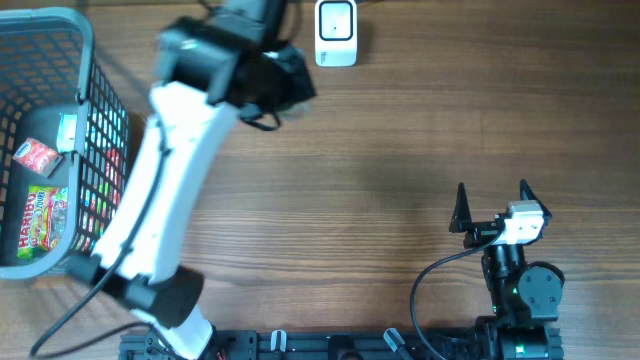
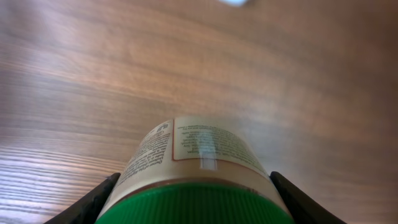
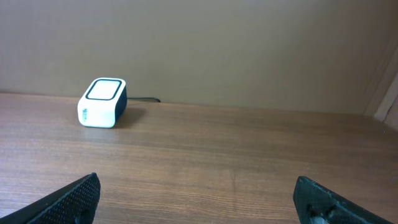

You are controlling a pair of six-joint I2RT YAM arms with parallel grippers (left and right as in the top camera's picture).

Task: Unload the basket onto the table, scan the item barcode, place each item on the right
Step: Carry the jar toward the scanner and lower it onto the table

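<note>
The item is a jar (image 2: pixel 194 155) with a green ribbed lid and a cream label of small print. My left gripper (image 2: pixel 194 208) is shut on it, one black finger on each side, above the wooden table. In the overhead view the left gripper (image 1: pixel 275 82) is at the back of the table, just left of the white barcode scanner (image 1: pixel 336 32), and the jar is hidden under the arm. The scanner (image 3: pixel 102 102) also shows far left in the right wrist view. My right gripper (image 1: pixel 492 195) stands open and holds nothing at the front right (image 3: pixel 199 196).
A grey plastic basket (image 1: pixel 85 60) at the far left holds sweet packets (image 1: pixel 40 215). The left arm's white link (image 1: pixel 165 190) crosses the table's left part diagonally. A cable runs from the right arm's base (image 1: pixel 430 275).
</note>
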